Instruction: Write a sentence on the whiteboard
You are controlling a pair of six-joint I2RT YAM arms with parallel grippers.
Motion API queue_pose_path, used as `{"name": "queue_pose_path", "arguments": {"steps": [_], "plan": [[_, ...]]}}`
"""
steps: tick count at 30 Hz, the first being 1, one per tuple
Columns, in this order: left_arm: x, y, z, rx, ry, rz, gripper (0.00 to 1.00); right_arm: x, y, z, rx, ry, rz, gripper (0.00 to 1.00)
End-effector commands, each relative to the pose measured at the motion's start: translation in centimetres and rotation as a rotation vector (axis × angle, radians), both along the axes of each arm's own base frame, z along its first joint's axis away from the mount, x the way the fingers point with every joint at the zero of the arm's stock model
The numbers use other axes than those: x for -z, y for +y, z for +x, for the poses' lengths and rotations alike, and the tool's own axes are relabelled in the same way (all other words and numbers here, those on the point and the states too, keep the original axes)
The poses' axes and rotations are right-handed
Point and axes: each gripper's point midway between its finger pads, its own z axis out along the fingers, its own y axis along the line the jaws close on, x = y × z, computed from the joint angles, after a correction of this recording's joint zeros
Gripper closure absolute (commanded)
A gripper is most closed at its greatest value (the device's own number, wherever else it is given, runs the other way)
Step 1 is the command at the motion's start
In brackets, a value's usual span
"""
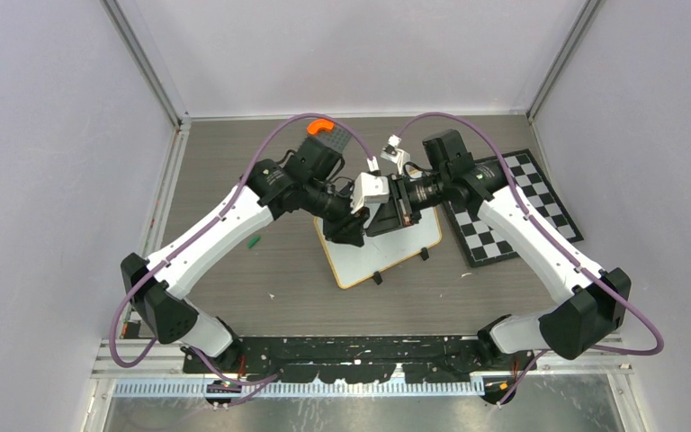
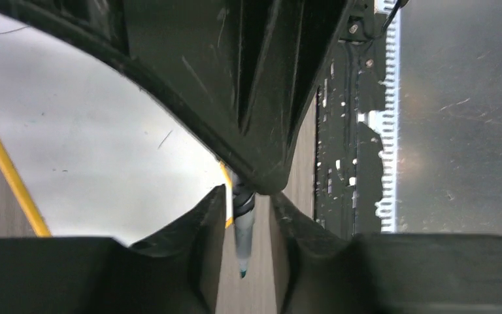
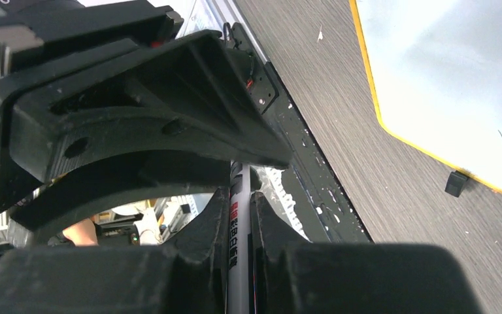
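The whiteboard (image 1: 405, 245) lies flat mid-table, with an orange-tan frame and black clips. Its surface is bare in the left wrist view (image 2: 98, 144) and the right wrist view (image 3: 457, 72), apart from a faint scratch mark. No green lettering shows. Both grippers meet above its far left part. My right gripper (image 1: 382, 214) (image 3: 239, 195) is shut on the white barrel of a marker (image 3: 238, 248) with red and black print. The marker's green nib (image 2: 242, 269) points out between the fingers of my left gripper (image 1: 356, 223) (image 2: 248, 196). Those jaws stand narrowly apart around the nib end, with a gap showing beside it.
A black-and-white checkerboard (image 1: 515, 209) lies right of the whiteboard. A small green cap (image 1: 254, 241) lies on the table to its left. An orange piece (image 1: 322, 127) sits on a grey plate at the back. The black base rail (image 1: 351, 351) runs along the near edge.
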Motion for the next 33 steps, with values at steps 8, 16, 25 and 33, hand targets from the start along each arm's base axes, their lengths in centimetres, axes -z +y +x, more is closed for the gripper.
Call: {"name": "queue_pose_path", "arguments": {"steps": [8, 16, 25, 33], "plan": [[-4.8, 5.0, 3.0, -0.242, 0.064, -0.195, 0.01, 0.6, -1.7, 0.0, -0.073, -0.259, -0.072, 1.0], [-2.7, 12.4, 9.2, -0.617, 0.197, -0.24, 0.0, 1.9, -3.4, 2.0, -0.035, -0.496, -0.159, 1.0], [1.4, 12.3, 10.1, -0.627, 0.347, -0.205, 0.0, 2.6, -2.6, 4.5, 0.005, -0.602, -0.171, 1.0], [2.0, 11.4, 10.5, -0.594, 0.42, -0.226, 0.12, 3.4, 0.2, 3.6, -0.074, -0.632, -0.173, 1.0]]}}
